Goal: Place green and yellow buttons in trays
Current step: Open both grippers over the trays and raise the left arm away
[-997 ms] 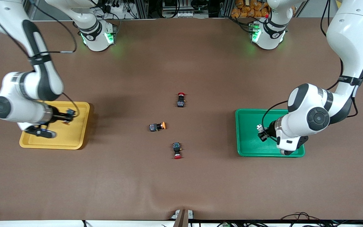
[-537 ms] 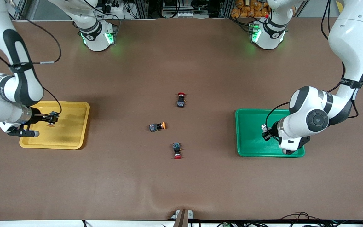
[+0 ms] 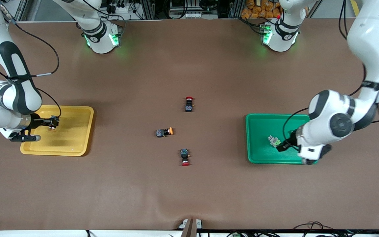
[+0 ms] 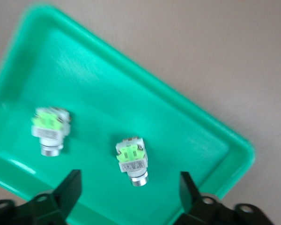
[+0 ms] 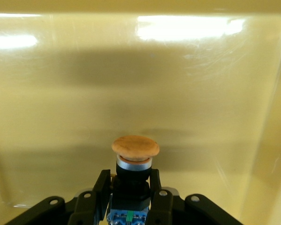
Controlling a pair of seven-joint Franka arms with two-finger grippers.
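My right gripper (image 3: 53,123) is shut on a black-bodied yellow button (image 3: 51,128) and holds it over the yellow tray (image 3: 74,135). The right wrist view shows its orange-yellow cap (image 5: 135,146) between my fingers (image 5: 102,190) above the tray floor (image 5: 131,70). My left gripper (image 3: 282,146) is open and empty over the green tray (image 3: 258,125). Two green buttons lie in that tray. The left wrist view shows two green buttons (image 4: 132,159) (image 4: 49,129) lying in the green tray (image 4: 107,84), with my left gripper (image 4: 129,183) open above them. A second yellow button (image 3: 164,132) lies mid-table.
Two black switches with red caps lie mid-table, one (image 3: 189,104) farther from the front camera than the loose yellow button, one (image 3: 185,156) nearer. The arm bases (image 3: 100,36) (image 3: 280,34) stand along the table's edge farthest from the front camera.
My left gripper has let go of a green button, which now lies in the green tray, and has drawn back. My right gripper has carried the yellow button farther over the yellow tray.
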